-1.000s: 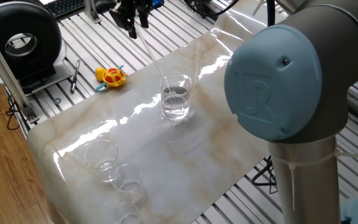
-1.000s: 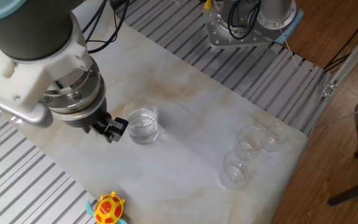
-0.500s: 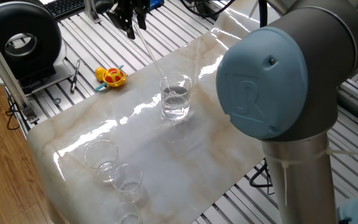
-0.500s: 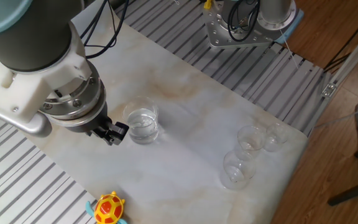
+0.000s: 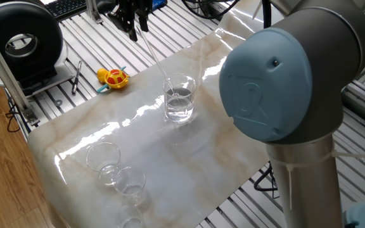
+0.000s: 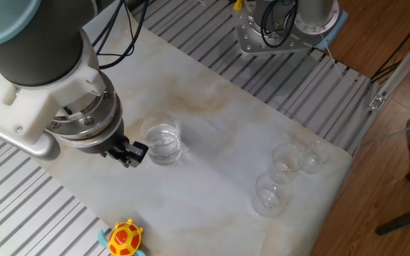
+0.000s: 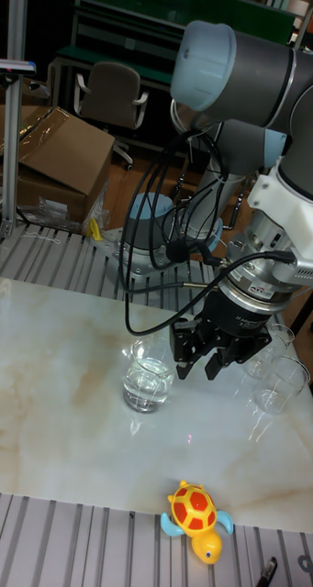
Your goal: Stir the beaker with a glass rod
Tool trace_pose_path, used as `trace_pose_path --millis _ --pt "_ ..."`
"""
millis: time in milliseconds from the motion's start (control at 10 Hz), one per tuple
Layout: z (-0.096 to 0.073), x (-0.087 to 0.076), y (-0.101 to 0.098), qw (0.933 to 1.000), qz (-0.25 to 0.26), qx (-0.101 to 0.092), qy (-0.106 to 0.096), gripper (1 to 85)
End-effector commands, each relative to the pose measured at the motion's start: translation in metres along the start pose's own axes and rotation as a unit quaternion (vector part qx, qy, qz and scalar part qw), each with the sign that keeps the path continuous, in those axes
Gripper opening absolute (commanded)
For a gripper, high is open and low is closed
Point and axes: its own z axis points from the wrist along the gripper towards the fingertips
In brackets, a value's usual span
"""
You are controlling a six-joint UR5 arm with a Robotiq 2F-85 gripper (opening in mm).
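My gripper [image 5: 134,24] pinched the top of the thin, clear glass rod [image 5: 158,61], which slanted down into the round glass beaker [image 5: 179,98] of clear liquid standing mid-table. Glossy marble table [image 5: 81,136] lay open around it; small glass cups [image 6: 285,174] clustered near one edge, a plastic turtle toy [image 7: 198,517] near another.

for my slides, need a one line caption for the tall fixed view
UR5 gripper poised beside a water-filled beaker on a marble table.
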Motion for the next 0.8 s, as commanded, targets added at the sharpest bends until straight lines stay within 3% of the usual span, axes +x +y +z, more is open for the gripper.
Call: trace_pose_path --millis 0,700 --pt "-0.0008 0.0039 0.0034 1.0 0.003 -0.005 0.004 41.0" --pt "-0.0011 0.0067 0.0006 1.0 0.0 -0.004 0.004 35.0"
